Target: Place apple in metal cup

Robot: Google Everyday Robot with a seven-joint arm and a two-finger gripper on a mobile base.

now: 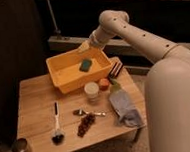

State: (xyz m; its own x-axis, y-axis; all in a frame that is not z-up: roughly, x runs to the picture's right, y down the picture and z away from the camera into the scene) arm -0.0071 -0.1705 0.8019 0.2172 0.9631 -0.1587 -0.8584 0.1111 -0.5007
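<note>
Camera view showed a wooden table [35, 103] with the robot's pale arm [135, 37] reaching in from the right over a yellow bin [63, 75] that stood at the back of the tabletop. The gripper [84, 45] hung above the bin's far rim, near its back right corner, well apart from both task objects. Whether it was parted or closed could not be told. Inside the bin lay 1 green sponge [85, 65], towards the right side.

The apple [105, 84] sat on the table just in front of the bin's front right corner. It was just beside a pale round jar [92, 91], on the jar's right; whether the 2 touched could not be told. The metal cup [20, 146] stood upright at the table's front left corner, well apart from the apple, with most of the tabletop between them.

Nearer the front edge, a dark-handled brush [56, 125] lay lengthwise with its bristle head towards the front. To its right was a dark reddish-brown lumpy cluster [85, 125], with a small shiny utensil [86, 112] just behind it. A crumpled grey-blue cloth [124, 108] lay along the table's right edge, near the apple. A dark striped object [116, 69] rested just beside the bin's right wall.
</note>
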